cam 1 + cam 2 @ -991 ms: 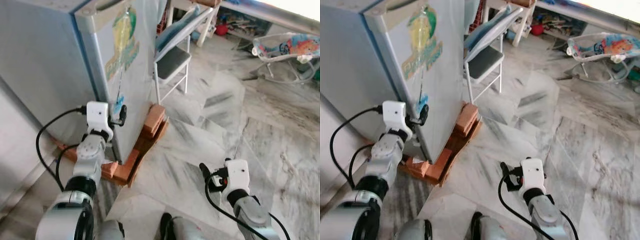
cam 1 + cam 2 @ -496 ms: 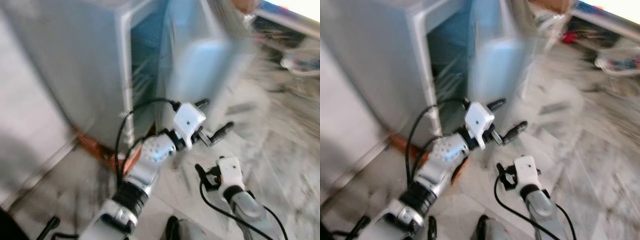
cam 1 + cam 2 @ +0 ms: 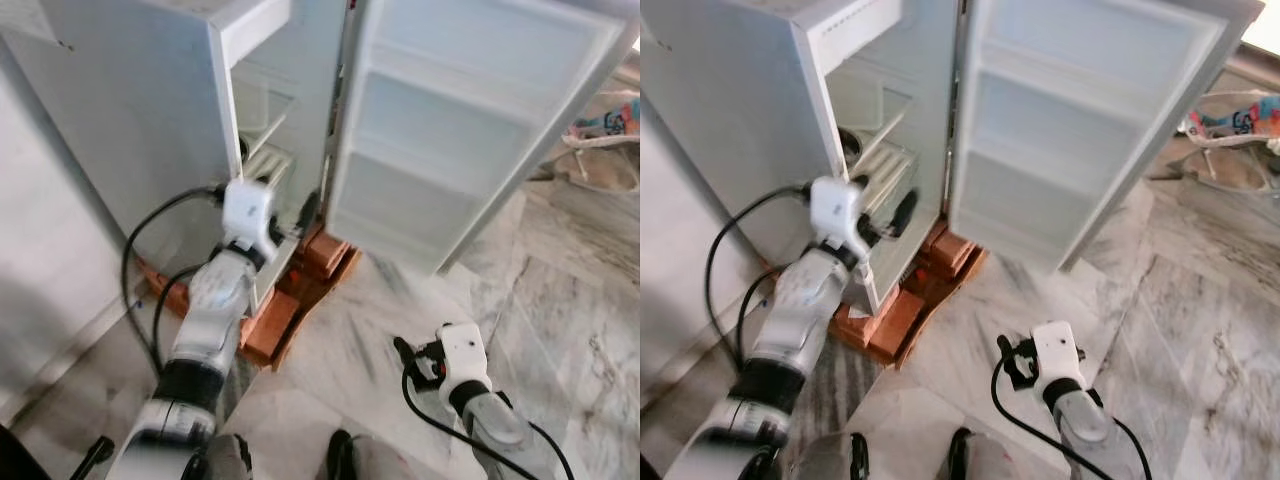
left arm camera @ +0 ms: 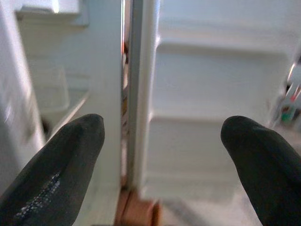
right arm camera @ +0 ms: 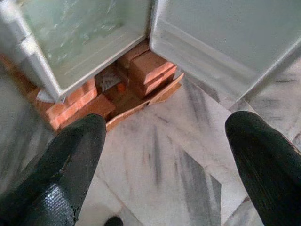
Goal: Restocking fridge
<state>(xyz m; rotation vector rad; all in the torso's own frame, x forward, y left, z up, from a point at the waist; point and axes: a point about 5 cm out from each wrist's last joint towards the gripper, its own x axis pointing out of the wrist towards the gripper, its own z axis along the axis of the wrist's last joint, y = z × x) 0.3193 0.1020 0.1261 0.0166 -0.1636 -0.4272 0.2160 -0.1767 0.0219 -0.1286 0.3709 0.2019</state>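
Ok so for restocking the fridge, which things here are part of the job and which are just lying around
Part of the job:
- fridge, standing open
- fridge door, swung wide, its shelves bare
- wire shelf inside
- left hand, open, at the fridge's front edge

Just lying around:
- bricks under the fridge
- baby bouncer at the far right
- right hand, open, idle over the floor

Fridge: tall white metal fridge point(image 3: 150, 110) stood on red bricks point(image 3: 270, 335).
Door: white shelved door point(image 3: 470, 130) swung wide.
Left gripper point(image 3: 300, 215): at the cabinet's front edge.
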